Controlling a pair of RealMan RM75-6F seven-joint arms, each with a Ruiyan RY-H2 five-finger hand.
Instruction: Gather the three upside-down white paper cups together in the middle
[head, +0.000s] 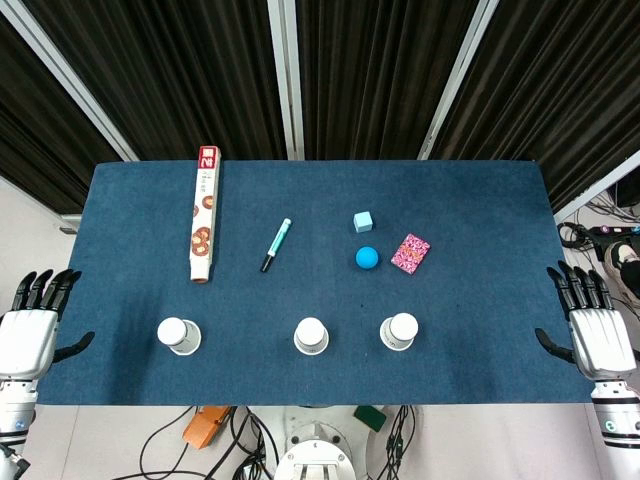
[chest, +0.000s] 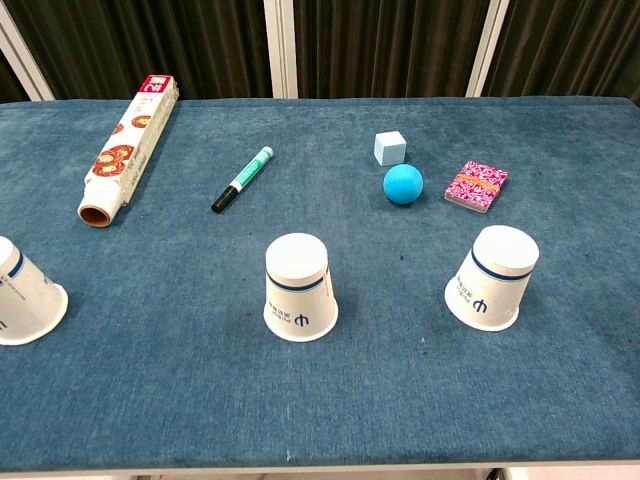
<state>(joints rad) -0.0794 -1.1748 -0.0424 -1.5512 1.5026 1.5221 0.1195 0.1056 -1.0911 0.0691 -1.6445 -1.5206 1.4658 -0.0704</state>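
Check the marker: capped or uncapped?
Capped, it seems. The marker lies flat on the table with a black piece covering one end; no bare tip or loose cap shows in either view.

This looks like a robotics lab or test bay rather than a home. A worktop (head: 480, 200) covered in blue felt-like cloth stands before black curtains (head: 380, 70) hung between pale metal posts (head: 287, 75), closing the space off like a recording booth. Loose cables (head: 215, 440) trail over the pale floor below the near edge, with more cables and a power strip (head: 612, 232) at the right.
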